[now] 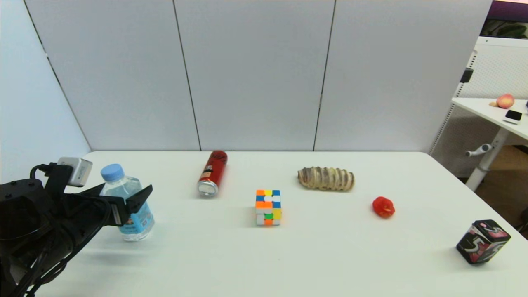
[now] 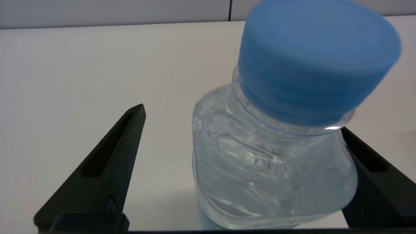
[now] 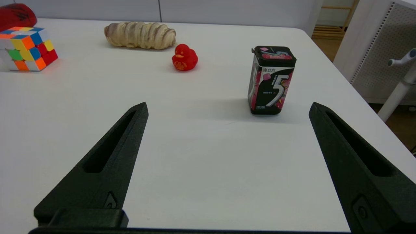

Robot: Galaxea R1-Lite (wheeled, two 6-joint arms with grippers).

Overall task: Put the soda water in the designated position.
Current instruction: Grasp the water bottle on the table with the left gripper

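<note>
Black fingers of the left gripper stand spread around the soda water, one finger touching it, the other clear. Between them the bottle stands upright on the table, long axis vertical. Far across, the right gripper hangs parked, fingers apart.

soda water label partly hidden by left tool, red can cut off
</note>
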